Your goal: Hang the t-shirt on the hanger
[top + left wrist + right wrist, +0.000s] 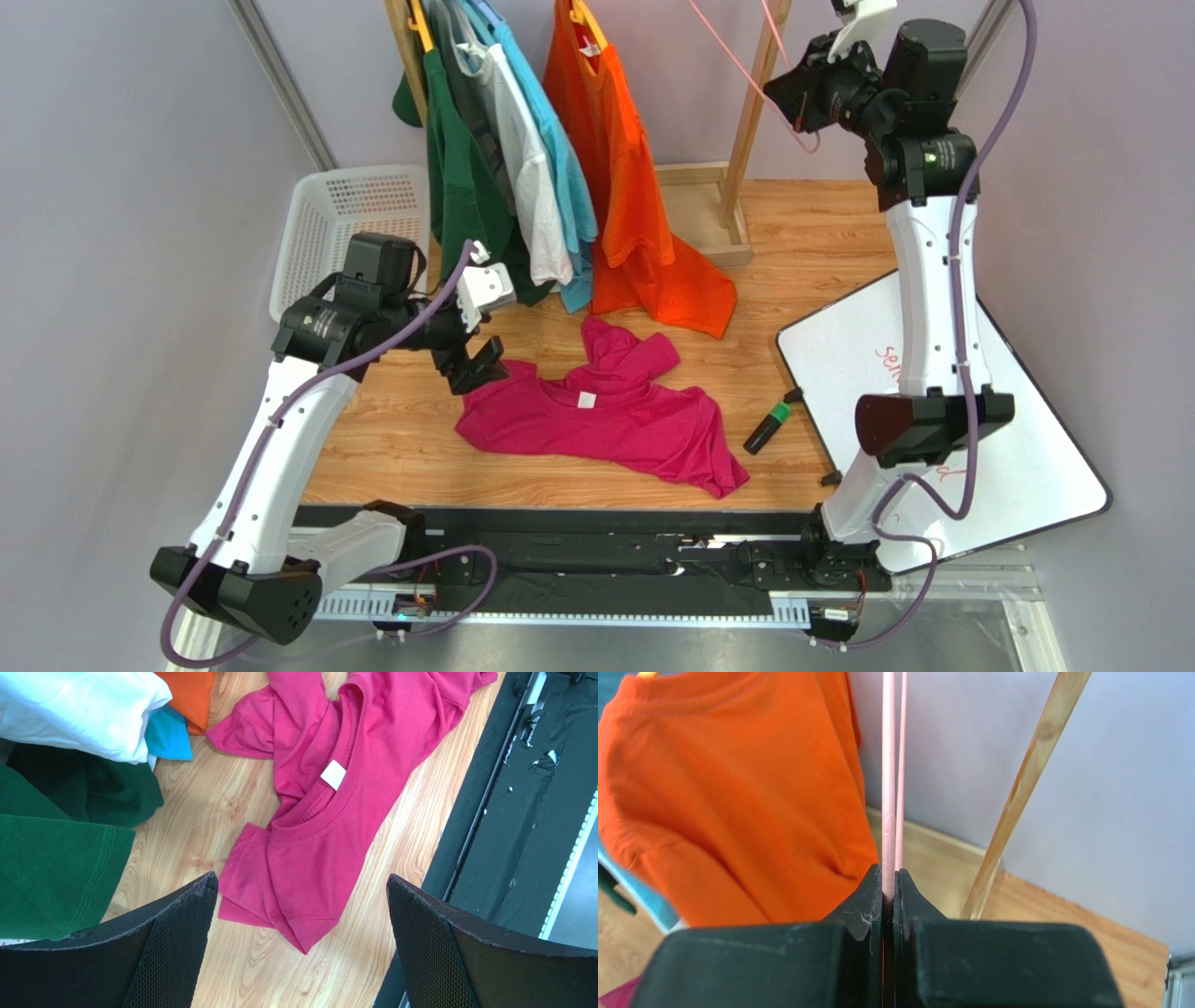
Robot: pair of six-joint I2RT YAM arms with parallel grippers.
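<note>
The t-shirt (603, 413), hot pink, lay crumpled on the wooden table (814, 238), roughly midway between your two arms, with its neck opening and white label facing up. Your left gripper (477, 367) hung well above the shirt's left edge, its jaws spread wide with nothing between them. In its wrist camera, the collar showed above the gap and one sleeve between the fingertips. Your right arm was raised high at the far right. Your right gripper (889, 878) was clamped tight on the hanger (889, 777), whose two thin light-pink wires ran up out of the closed jaws, well apart from the t-shirt. Just beside the hanger hung an orange shirt (631, 182), its hem reaching down to the table near the pink one. A dark green shirt (456, 154) hung further left. A green marker (770, 424) lay near the t-shirt, beside a whiteboard (1038, 462) on the right.
</note>
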